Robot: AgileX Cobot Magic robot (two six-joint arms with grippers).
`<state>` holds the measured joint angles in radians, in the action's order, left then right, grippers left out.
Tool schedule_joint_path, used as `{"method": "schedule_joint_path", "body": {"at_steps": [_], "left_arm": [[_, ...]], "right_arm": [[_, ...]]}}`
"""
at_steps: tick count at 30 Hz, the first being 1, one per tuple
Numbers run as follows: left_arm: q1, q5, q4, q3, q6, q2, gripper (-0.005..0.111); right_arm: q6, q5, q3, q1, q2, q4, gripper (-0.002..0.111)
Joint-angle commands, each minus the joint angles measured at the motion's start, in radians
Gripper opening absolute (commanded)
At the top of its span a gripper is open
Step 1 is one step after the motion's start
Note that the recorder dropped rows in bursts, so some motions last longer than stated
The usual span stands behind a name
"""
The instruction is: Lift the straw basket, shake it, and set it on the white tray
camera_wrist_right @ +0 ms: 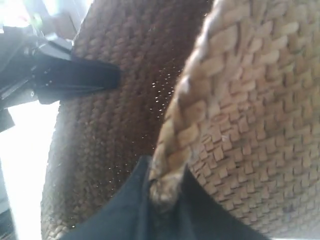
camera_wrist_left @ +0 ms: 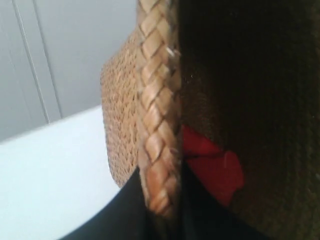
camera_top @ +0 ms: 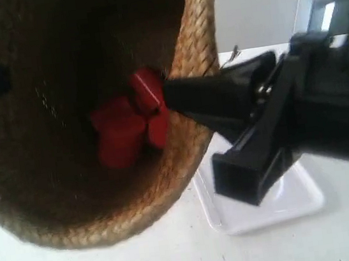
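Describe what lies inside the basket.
Red blocky pieces lie against the basket inner wall, beside the rim that the jaws pinch. How many is unclear: the dark interior and a black arm cover part of them.

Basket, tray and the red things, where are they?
basket (camera_top: 110,228), exterior view, on its braided rim.
tray (camera_top: 297,203), exterior view, on its bare corner.
red things (camera_top: 120,134), exterior view, on the biggest piece, inside the basket.

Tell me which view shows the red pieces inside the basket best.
The exterior view: the red pieces lie plainly inside the straw basket. The left wrist view shows only part; the right wrist view shows none.
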<state>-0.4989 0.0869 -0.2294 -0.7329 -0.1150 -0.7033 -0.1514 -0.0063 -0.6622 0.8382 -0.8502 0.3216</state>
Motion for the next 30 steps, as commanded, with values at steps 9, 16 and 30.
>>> {"method": "schedule_joint_path", "body": {"at_steps": [9, 16, 30], "left_arm": [[-0.005, 0.0, -0.029, -0.071, 0.099, -0.093, 0.0], [-0.003, 0.18, -0.027, -0.27, 0.17, -0.197, 0.0], [-0.003, 0.487, 0.06, -0.527, 0.359, -0.535, 0.0]], "right_arm": [[0.015, 0.055, -0.017, -0.076, 0.03, 0.055, 0.0], [0.281, 0.39, -0.138, -0.198, 0.041, -0.058, 0.0], [0.613, 1.036, -0.378, -0.342, -0.065, -0.639, 0.0]]}}
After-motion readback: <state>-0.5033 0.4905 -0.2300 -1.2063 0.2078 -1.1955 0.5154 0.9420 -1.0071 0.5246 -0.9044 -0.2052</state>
